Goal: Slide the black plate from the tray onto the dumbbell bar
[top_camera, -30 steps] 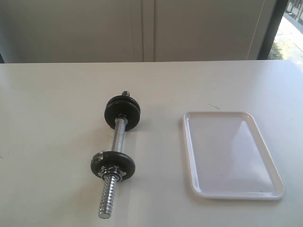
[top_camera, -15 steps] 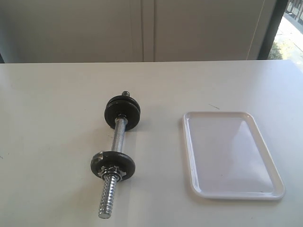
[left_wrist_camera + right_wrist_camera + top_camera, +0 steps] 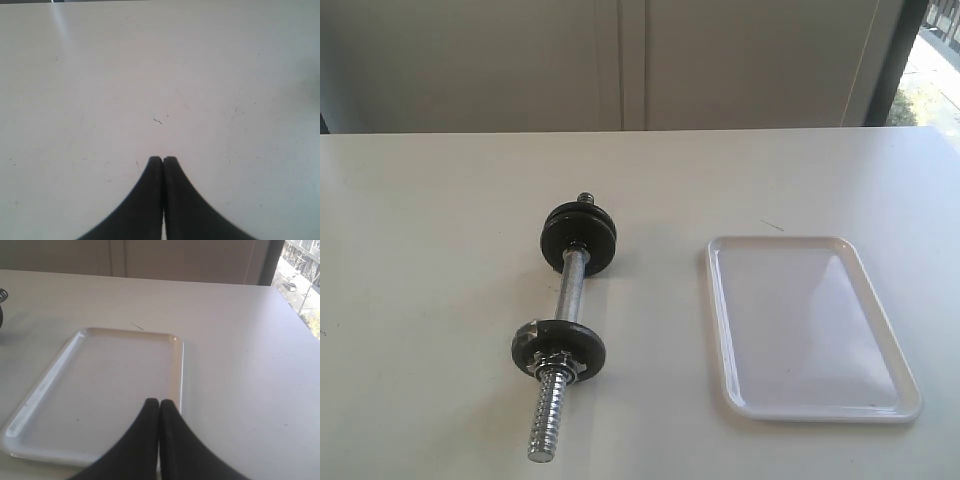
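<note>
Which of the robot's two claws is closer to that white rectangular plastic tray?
Right. The right gripper sits just by the white plastic tray, at its rim; the left gripper faces only bare table, no tray in its view.

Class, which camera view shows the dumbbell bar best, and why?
The exterior view: the whole bar shows, with plates on it. The right wrist view catches only its end at the frame edge; the left wrist view shows none of it.
</note>
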Tool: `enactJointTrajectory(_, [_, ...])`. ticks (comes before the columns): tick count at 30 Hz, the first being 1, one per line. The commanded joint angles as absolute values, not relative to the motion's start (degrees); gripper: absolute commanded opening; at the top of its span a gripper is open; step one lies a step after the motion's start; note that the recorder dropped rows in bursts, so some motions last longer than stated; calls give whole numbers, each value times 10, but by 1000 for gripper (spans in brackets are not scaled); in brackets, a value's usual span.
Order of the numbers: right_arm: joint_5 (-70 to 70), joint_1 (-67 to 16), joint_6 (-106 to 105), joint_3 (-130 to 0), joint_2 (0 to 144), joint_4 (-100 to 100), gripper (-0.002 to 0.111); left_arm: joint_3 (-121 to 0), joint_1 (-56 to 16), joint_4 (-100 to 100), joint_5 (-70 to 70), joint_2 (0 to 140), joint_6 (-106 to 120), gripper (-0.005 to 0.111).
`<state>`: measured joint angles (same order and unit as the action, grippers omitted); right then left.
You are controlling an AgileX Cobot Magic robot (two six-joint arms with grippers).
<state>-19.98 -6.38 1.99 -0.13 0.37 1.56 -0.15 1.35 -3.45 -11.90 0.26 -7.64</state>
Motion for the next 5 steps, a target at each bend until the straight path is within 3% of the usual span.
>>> enactJointTrajectory(1, [-197, -62, 17, 0, 0, 18, 0, 0, 15, -34, -116, 0, -75, 0])
enactJointTrajectory(5, [-197, -62, 17, 0, 0, 18, 0, 0, 15, -34, -116, 0, -75, 0])
